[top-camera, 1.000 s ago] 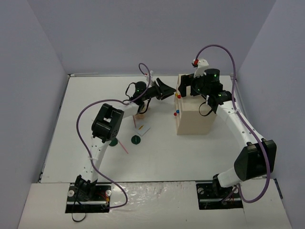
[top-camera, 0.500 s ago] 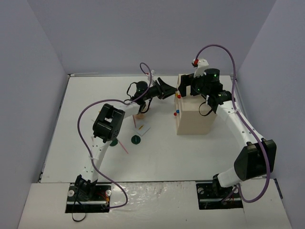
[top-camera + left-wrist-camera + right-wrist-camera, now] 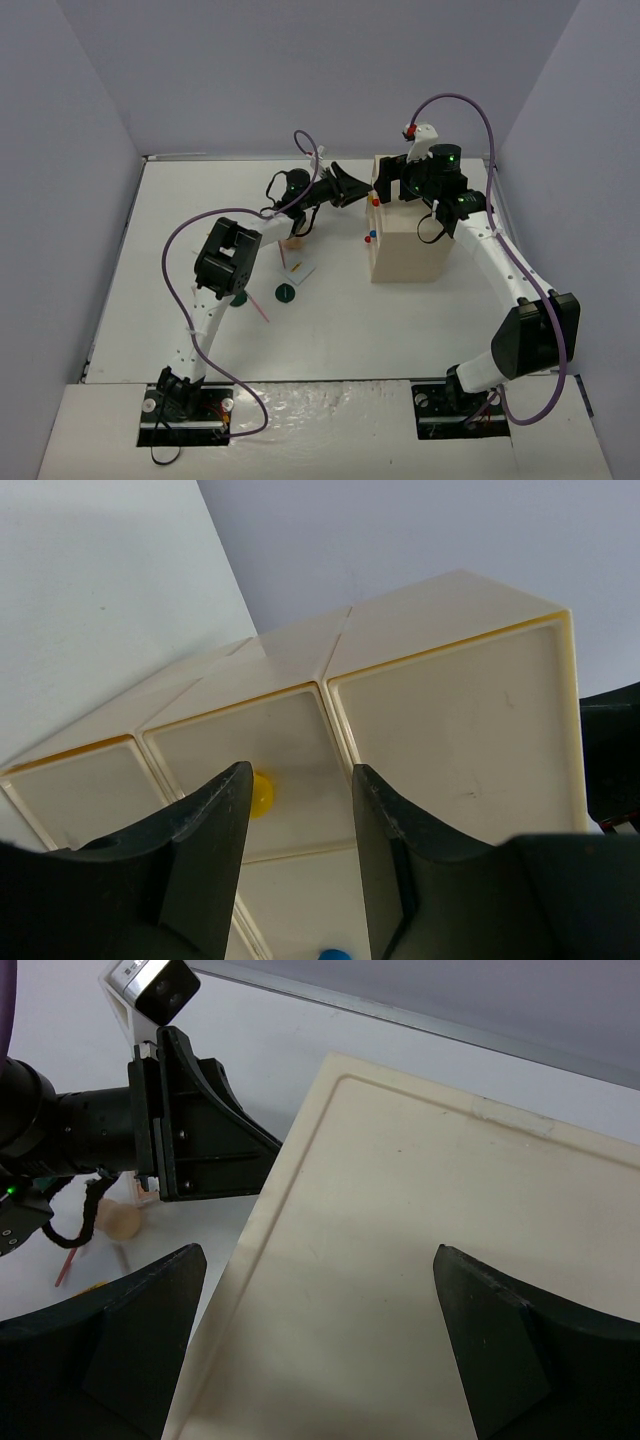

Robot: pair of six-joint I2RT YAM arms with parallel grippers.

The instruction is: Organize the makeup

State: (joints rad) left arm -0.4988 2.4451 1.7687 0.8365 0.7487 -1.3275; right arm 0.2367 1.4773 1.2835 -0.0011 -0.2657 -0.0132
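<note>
On the left half of the white table (image 3: 150, 300), about midway between the near and the far edge, I see the makeup lying loose. I count two dark green discs. One disc (image 3: 285, 293) lies free, and the other disc (image 3: 238, 298) is partly covered by the elbow of the left arm (image 3: 225, 255). Close around them I count one pink pencil (image 3: 260, 311), one white card (image 3: 303, 271) and one beige sponge (image 3: 292, 245). All of these rest on the table top.

Further right, the left gripper (image 3: 358, 187) points at the front of the drawer box (image 3: 410, 250) and is very near to it. In its wrist view the jaws stand a little apart and hold nothing. One yellow knob (image 3: 262, 793) shows in the gap, just beside the left one of the fingers (image 3: 210, 830). One blue knob (image 3: 335, 954) sits lower, cut by the picture's edge.

The box stands in the far half of the table, toward the right edge. The right gripper (image 3: 398, 183) hangs over the top of the box with its jaws spread wide and holds nothing.
</note>
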